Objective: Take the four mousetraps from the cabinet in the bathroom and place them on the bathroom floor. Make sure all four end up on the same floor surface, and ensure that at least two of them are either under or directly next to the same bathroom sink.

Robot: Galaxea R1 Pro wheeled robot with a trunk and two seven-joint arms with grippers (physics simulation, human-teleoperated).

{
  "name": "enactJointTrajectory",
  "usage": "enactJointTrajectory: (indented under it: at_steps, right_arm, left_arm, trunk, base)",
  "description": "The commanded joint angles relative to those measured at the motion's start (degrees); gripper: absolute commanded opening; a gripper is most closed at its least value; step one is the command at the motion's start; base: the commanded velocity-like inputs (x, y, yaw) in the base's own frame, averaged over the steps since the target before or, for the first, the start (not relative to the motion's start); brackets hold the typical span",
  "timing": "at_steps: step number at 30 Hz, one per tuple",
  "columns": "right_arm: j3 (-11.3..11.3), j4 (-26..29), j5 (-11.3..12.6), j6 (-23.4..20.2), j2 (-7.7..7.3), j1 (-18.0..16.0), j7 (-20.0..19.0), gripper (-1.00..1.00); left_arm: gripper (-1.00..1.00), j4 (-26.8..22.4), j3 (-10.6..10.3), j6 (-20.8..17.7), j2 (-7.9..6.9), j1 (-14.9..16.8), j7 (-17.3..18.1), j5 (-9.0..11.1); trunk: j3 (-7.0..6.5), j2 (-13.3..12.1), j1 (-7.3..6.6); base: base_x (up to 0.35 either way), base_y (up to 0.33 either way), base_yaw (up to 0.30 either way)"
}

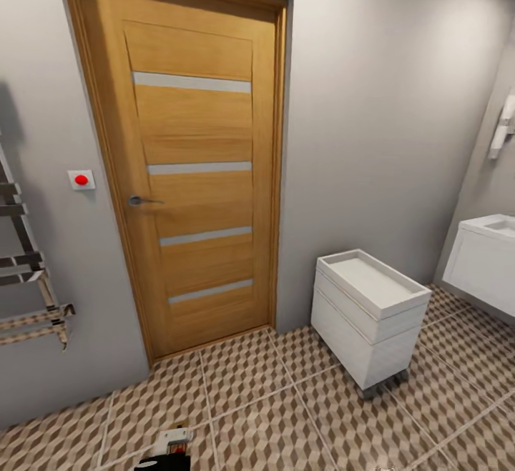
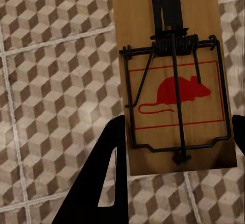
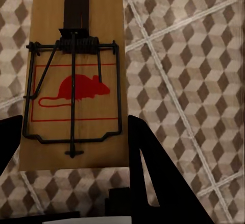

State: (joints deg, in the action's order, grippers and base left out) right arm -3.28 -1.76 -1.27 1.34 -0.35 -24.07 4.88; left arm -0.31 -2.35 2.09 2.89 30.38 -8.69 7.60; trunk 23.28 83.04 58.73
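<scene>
In the left wrist view a tan wooden mousetrap (image 2: 173,81) with a black wire bar and a red mouse print lies between the dark fingers (image 2: 104,178) of my left gripper (image 2: 176,147), which is shut on its edges. My right gripper (image 3: 71,152) is shut the same way on a second mousetrap (image 3: 76,81). Both traps hang above the cube-patterned bathroom floor (image 1: 286,414), also seen as the floor (image 2: 51,81) and the floor (image 3: 194,81). The orange-brown cabinet and the other traps are out of view.
A closed wooden door (image 1: 189,164) stands ahead in the grey wall. Right of it, a white boxy unit (image 1: 368,314) sits on the floor. A white wall-hung sink (image 1: 486,256) is at the far right. A metal towel rack (image 1: 28,271) hangs at the left.
</scene>
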Motion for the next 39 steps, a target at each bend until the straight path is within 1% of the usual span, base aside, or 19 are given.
enactJointTrajectory:
  at_steps: [1,39]
  right_arm:
    - [-0.3,-0.2,0.0,0.2,0.0,-0.1,0.1,-1.0]
    - [-0.3,-0.2,0.0,0.2,0.0,-0.1,0.1,-1.0]
  left_arm:
    - [-1.0,0.0,-0.3,0.2,0.01,0.0,-0.3,0.5]
    - [-1.0,0.0,-0.3,0.2,0.19,0.0,-0.3,0.5]
  trunk:
    - [0.03,0.0,0.0]
    - [-1.1,0.0,0.0]
  base:
    - [0.0,0.0,-0.279]
    - [0.0,0.0,-0.278]
